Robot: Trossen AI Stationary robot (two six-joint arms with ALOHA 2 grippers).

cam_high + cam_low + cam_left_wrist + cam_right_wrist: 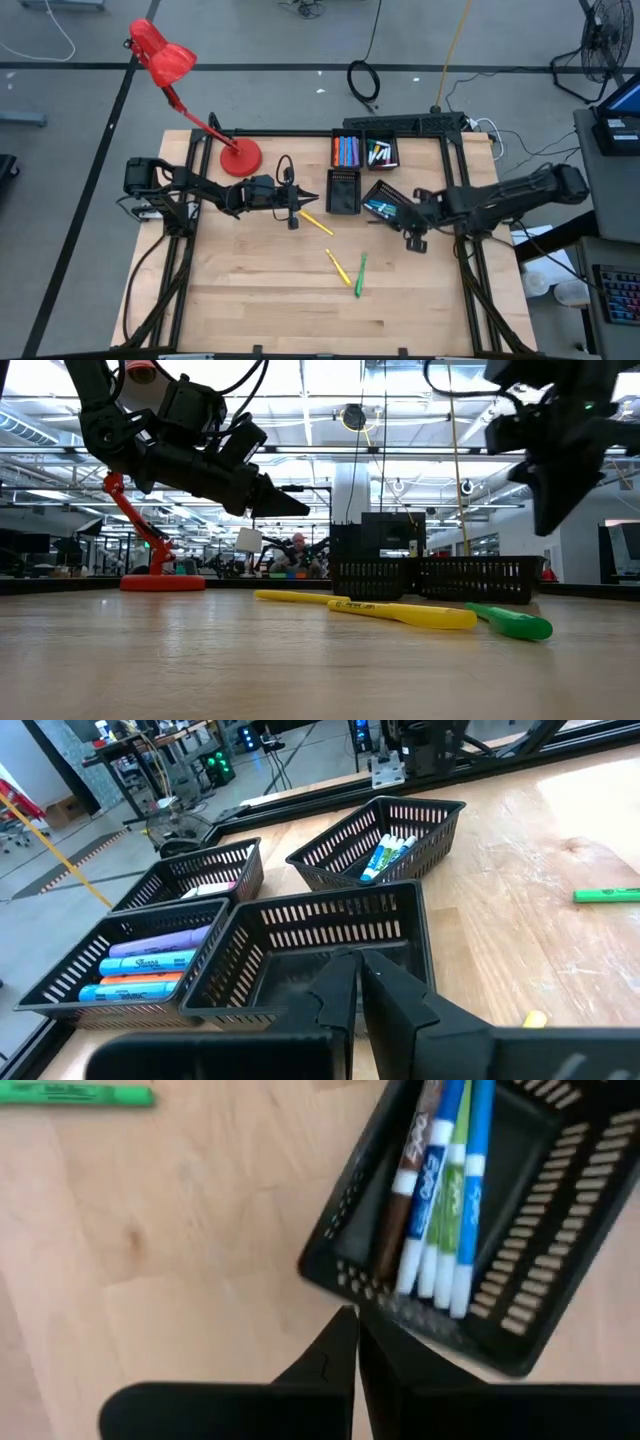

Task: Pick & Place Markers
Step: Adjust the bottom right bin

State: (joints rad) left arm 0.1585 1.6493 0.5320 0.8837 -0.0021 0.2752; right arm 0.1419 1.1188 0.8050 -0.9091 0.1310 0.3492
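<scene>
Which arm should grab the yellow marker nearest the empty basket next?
Left, probably. The left gripper hovers with fingers shut right beside that yellow marker, just to the left of the empty basket. The right gripper, also shut, sits near the tilted basket, farther off.

Both arms are dark, nearly black, built of chunky jointed segments with blocky housings at the wrists. The left hand (303,198) tapers into two flat, wedge-shaped black fingers (395,990); the right hand (414,238) looks the same. A black cable loops over the left arm, possibly clipped on.
</scene>
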